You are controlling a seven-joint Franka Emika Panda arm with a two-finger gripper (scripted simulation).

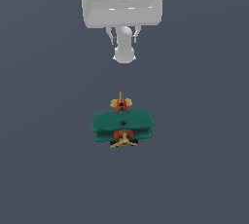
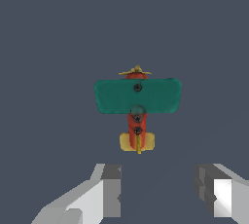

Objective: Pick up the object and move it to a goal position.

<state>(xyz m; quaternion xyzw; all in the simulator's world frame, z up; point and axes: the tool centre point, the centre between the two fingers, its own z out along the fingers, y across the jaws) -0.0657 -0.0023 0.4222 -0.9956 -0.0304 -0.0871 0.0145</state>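
**A:** How many things are there to count?

**B:** One toy biplane, one gripper on one white arm, and one flat grey-blue floor. That is the whole inventory in both views.

**A:** Where does the plane sit?

**B:** In the exterior view it lies a little below the middle of the frame, resting on the floor. The gripper hangs at the top centre, well apart from it, with bare floor between them.

**A:** And the hand itself?

**B:** Released. In the wrist view the two fingers stand wide apart with only floor showing between them. They grasp nothing, and the plane lies beyond them, touching neither.

**A:** Describe the plane.

**B:** Two dark green wings, stacked one over the other, each a rounded rectangle. One red body runs under the middle of them. One yellow propeller sits at the nose, which points toward the bottom of the exterior frame. One yellow tail sits at the other end, with a thin upright fin. Three small dark round studs show along the centre line in the wrist view. Dark bits show under the lower wing beside the nose, too small to make out.

**A:** Surfaces?

**B:** The plane looks smooth and matte, with soft, rounded edges like moulded plastic or painted wood; I cannot tell which. The arm's shell is pale, glossy and blocky with rounded corners. The fingers are angular, light grey with darker inner faces. The floor is plain and untextured.
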